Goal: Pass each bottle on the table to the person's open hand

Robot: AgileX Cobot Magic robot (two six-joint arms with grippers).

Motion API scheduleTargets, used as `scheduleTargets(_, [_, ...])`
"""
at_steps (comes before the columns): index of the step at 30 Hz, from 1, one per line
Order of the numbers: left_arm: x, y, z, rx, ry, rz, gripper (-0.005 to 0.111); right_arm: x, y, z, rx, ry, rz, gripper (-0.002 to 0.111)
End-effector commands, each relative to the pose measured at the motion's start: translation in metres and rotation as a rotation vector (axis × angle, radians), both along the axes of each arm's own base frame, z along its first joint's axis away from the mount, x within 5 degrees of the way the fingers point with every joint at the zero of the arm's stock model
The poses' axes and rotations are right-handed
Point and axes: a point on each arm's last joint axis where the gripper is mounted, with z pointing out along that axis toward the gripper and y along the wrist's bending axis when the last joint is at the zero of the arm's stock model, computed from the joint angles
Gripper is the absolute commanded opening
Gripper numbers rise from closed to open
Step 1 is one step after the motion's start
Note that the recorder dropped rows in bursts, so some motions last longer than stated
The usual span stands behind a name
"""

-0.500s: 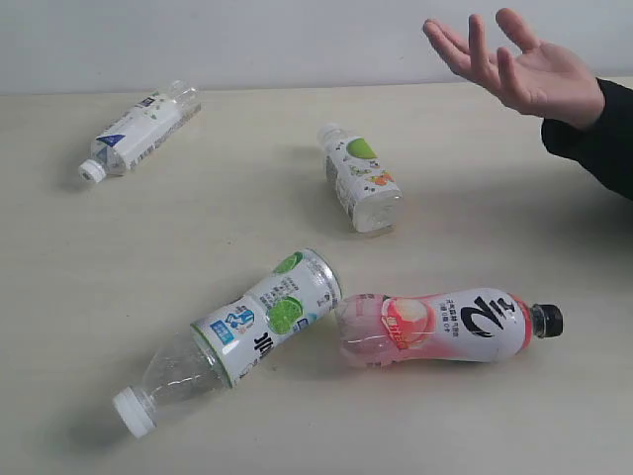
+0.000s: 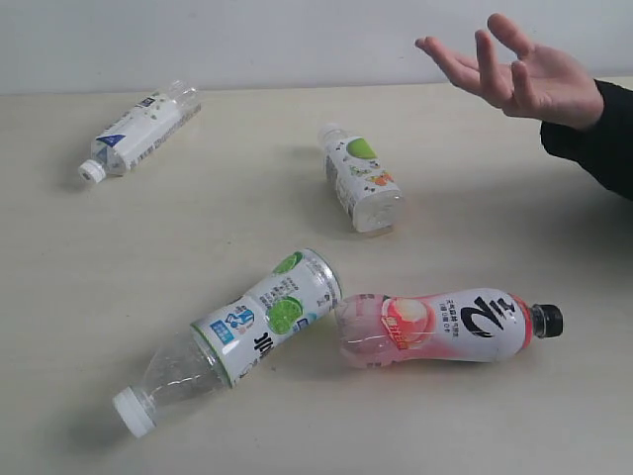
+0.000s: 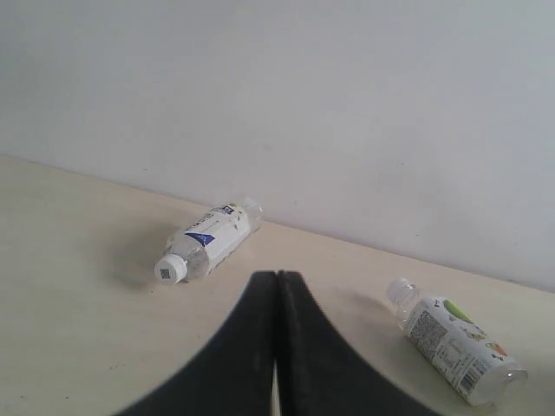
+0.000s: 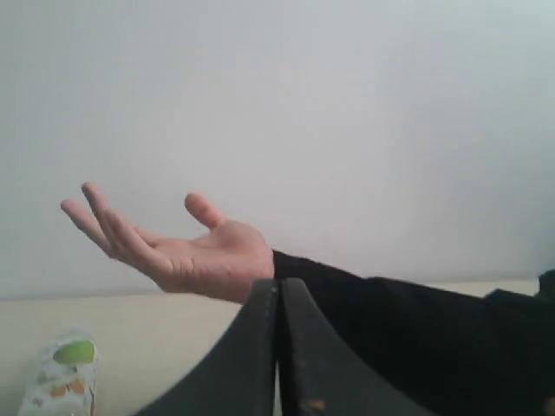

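blue-label bottle (image 2: 138, 131): clear ribbed plastic with a white cap. The white label has a dark blue triangle, and its print is too fine to read. It lies at the far left of the bench (image 2: 495, 228).
fruit bottle (image 2: 361, 180): short, with a white wrap showing a round green fruit and small orange spots. The text is not readable. It lies near the middle of the bench.
pink bottle (image 2: 445, 327): waisted shape, pink and white wrap, a big black mark like "2", black cap. It lies at the front right.
lime bottle (image 2: 247, 327): clear plastic with a white cap. The label shows lime slices, a blue patch and large dark characters. It lies at the front, and its base seems to touch the pink bottle.
open hand (image 2: 529, 79): bare, palm up, fingers spread, black sleeve. It is held above the far right of the bench.
left tool (image 3: 277, 276): two smooth black fingers pressed together, holding nothing.
right tool (image 4: 277, 284): closed the same way and empty; the open hand shows beyond it.
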Motion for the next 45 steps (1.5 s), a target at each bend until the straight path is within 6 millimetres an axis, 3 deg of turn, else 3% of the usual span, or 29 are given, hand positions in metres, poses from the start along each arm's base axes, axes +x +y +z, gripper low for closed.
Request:
scheduleTargets(1, [-0.001, 0.000, 0.000, 0.005, -0.004, -0.007, 0.000, -0.003, -0.001, 0.014, 0.187, -0.167, 0.025, 0.000])
scheduleTargets(9, [-0.001, 0.000, 0.000, 0.005, -0.004, -0.007, 0.000, -0.004, -0.001, 0.017, 0.239, -0.199, 0.036, 0.000])
scheduleTargets(14, [-0.001, 0.000, 0.000, 0.005, -0.004, -0.007, 0.000, -0.008, -0.001, 0.027, 0.241, -0.318, 0.047, 0.000])
scheduleTargets(16, [-0.001, 0.000, 0.000, 0.005, -0.004, -0.007, 0.000, -0.010, -0.003, 0.031, 0.367, -0.367, 0.073, 0.000])
scheduleTargets(18, [-0.001, 0.000, 0.000, 0.005, -0.004, -0.007, 0.000, -0.009, -0.003, 0.030, 0.506, -0.354, 0.110, 0.000])
scheduleTargets(22, [-0.001, 0.000, 0.000, 0.005, -0.004, -0.007, 0.000, -0.004, 0.003, 0.044, 0.390, -0.263, 0.123, 0.000])
scheduleTargets(27, [-0.001, 0.000, 0.000, 0.005, -0.004, -0.007, 0.000, 0.017, 0.004, 0.072, 0.382, -0.156, 0.115, 0.000])
scheduleTargets(32, [-0.001, 0.000, 0.000, 0.005, -0.004, -0.007, 0.000, 0.054, 0.006, 0.098, 0.125, 0.011, 0.071, 0.000])
scheduleTargets(35, [-0.001, 0.000, 0.000, 0.005, -0.004, -0.007, 0.000, 0.077, 0.004, 0.109, -0.136, 0.114, 0.023, 0.000])
scheduleTargets(40, [-0.001, 0.000, 0.000, 0.005, -0.004, -0.007, 0.000, 0.103, 0.015, 0.110, -0.319, 0.214, 0.077, 0.000])
scheduleTargets(45, [-0.001, 0.000, 0.000, 0.005, -0.004, -0.007, 0.000, 0.121, 0.039, 0.092, -0.608, 0.370, 0.175, 0.000])
